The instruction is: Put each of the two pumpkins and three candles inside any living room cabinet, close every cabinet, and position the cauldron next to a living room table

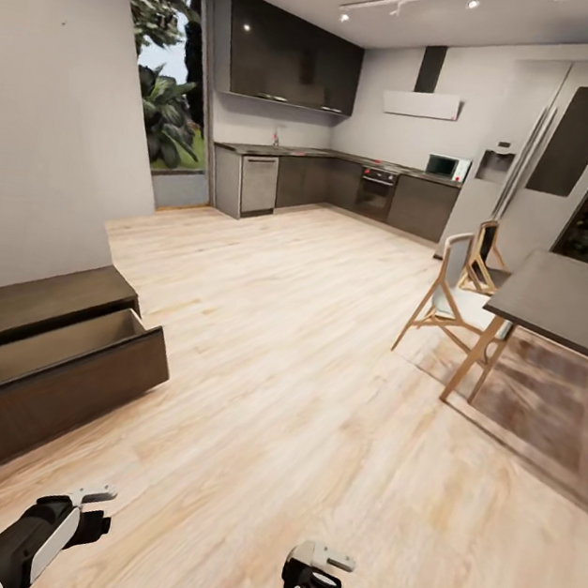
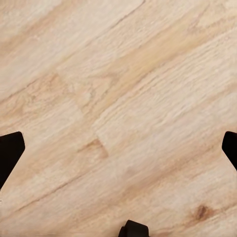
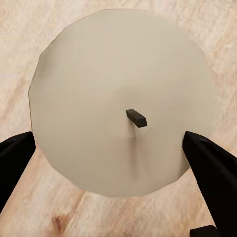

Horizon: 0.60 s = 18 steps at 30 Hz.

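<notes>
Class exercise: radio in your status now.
Right gripper shut on candle. Left gripper open, empty. Cabinet drawer open, floor path clear.

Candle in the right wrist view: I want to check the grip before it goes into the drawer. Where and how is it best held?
By its round side wall, jaws on opposite sides, coming from above. The candle shows a flat round top with a short dark wick; the right gripper already straddles it this way.

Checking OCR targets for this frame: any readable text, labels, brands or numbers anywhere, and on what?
None readable.
White microwave on the dark kitchen counter: front too small and blurred to show any marking.
Grey refrigerator with its dispenser panel: no legible label.
Pale grey-beige candle between the right gripper fingers: plain top, dark wick, no print.
Dark brown wood cabinet, drawer open: unmarked.
</notes>
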Motion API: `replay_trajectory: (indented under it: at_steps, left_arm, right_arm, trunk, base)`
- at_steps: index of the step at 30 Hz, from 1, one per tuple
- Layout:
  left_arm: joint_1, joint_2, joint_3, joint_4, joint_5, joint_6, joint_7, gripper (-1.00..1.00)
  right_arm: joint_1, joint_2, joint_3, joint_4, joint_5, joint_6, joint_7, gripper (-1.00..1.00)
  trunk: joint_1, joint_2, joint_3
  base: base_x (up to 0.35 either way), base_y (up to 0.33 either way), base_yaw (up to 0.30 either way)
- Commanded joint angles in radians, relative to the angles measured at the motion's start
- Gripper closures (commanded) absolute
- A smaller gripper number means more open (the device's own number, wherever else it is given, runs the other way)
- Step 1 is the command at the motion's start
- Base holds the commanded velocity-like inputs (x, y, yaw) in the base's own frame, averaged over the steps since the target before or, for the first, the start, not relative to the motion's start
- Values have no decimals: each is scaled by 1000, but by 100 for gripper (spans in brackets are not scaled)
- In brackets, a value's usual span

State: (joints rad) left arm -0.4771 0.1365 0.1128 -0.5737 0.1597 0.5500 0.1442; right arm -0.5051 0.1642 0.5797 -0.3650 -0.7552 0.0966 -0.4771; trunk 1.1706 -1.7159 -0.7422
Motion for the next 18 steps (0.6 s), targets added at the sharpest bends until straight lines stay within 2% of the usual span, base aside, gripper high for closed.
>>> replay_trajectory:
  at_steps: [1,8,18]
  left_arm:
    - [0,0,0,0,0,0,0,-100]
    - [0,1,0,0,0,-1,0,-100]
    - [0,1,-1,0,0,-1,0,-100]
  right_arm:
    - [0,0,0,0,0,0,0,100]
    - [0,0,0,0,1,0,0,100]
    - [0,1,0,0,1,0,0,100]
  trunk:
    - [0,0,0]
    - [0,0,0]
    - [0,0,0]
  base:
    - [0,-4,291]
    - [118,-1,291]
    - [283,-23,291]
